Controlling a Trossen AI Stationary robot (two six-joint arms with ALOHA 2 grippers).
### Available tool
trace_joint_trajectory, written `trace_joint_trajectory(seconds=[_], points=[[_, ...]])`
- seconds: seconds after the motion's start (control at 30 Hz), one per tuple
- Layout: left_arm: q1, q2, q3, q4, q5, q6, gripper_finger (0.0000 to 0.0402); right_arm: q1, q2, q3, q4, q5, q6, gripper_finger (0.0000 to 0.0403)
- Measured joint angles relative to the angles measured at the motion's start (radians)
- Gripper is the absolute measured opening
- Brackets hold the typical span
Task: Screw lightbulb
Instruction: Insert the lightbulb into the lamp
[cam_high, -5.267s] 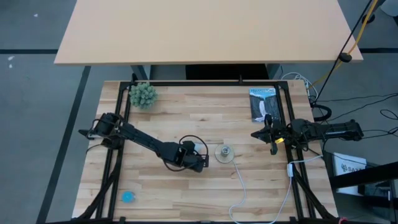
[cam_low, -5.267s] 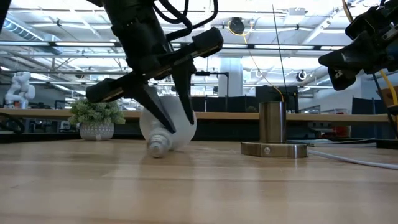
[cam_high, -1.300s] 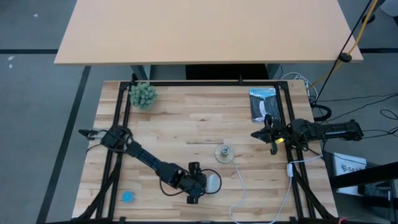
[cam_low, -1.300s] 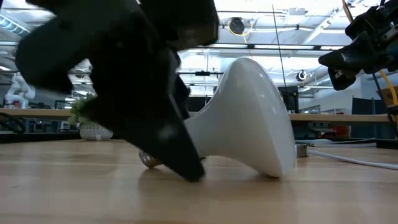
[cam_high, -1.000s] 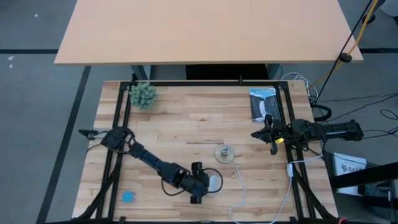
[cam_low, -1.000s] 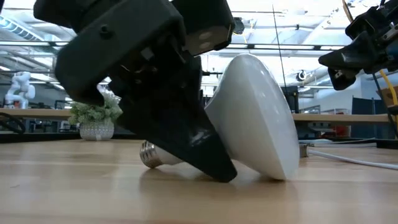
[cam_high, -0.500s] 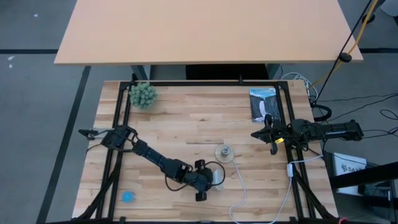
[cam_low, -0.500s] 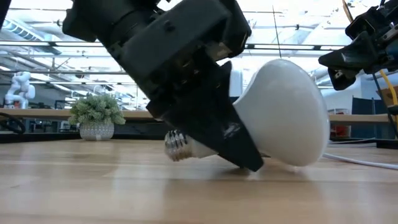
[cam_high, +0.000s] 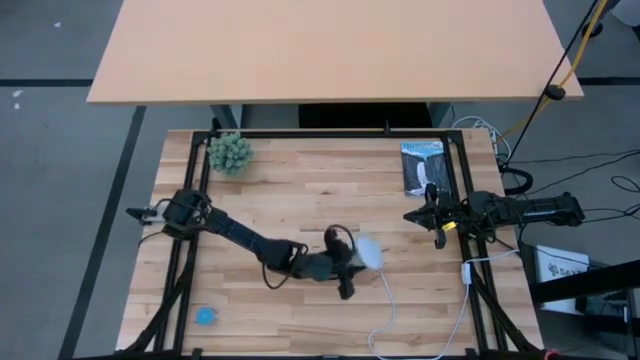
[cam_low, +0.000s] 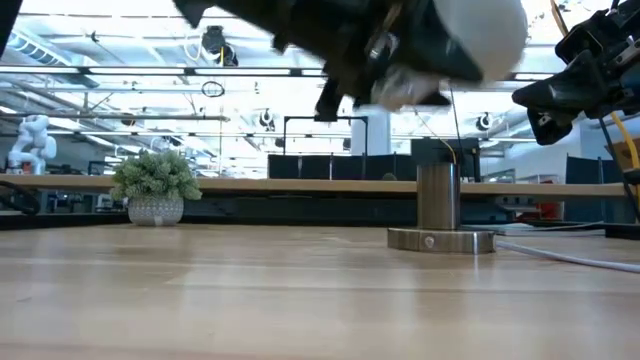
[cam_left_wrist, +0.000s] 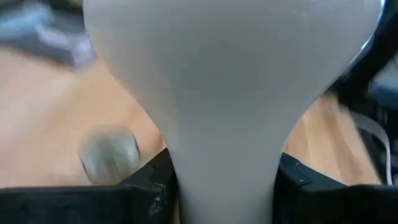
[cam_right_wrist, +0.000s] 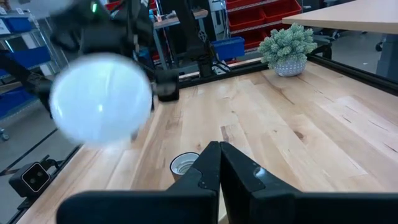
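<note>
The white lightbulb (cam_high: 369, 252) hangs in the air over the middle of the table, with my left gripper (cam_high: 350, 264) shut on it. In the low view the lightbulb (cam_low: 478, 28) is high above the metal socket (cam_low: 438, 212), which stands on its round base with a white cord leading off. The right wrist view shows the lightbulb's dome (cam_right_wrist: 99, 96) facing that camera and the socket (cam_right_wrist: 184, 163) on the table below it. My right gripper (cam_high: 411, 216) waits shut at the table's right side, clear of both. My left gripper pinches the lightbulb's narrow neck (cam_left_wrist: 224, 180) between its two fingers (cam_left_wrist: 148, 182), one on each side. The fingers come nearly level from the table's left. The lightbulb is lifted clear of the table, with its dome pointing away from the gripper toward the table's right.
A small potted plant (cam_high: 230, 152) stands at the far left, and a printed card (cam_high: 421, 168) lies at the far right. A blue object (cam_high: 205, 316) sits near the front left corner. The socket's white cord (cam_high: 387, 300) runs to the near edge. Black frame rails border the tabletop.
My left gripper has risen and gone toward the table's right, toward the socket, tipping up to nearly level. The lightbulb, which lay on its side on the table, has come up with it and now hangs clear, high above the socket.
</note>
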Motion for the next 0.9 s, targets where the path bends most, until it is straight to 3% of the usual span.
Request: trace_joint_trajectory(seconds=[0.17, 0.43, 0.9], points=[[0.024, -0.044, 0.001, 0.068, -0.069, 0.127, 0.0152, 0.000, 0.000, 0.000, -0.001, 0.000, 0.000, 0.0000], [0.081, -0.046, 0.000, 0.095, -0.005, 0.139, 0.0161, 0.000, -0.001, 0.000, 0.000, 0.000, 0.000, 0.0000], [0.080, -0.046, 0.000, 0.084, 0.002, 0.195, 0.0157, 0.000, -0.001, 0.000, 0.000, 0.000, 0.000, 0.0000]])
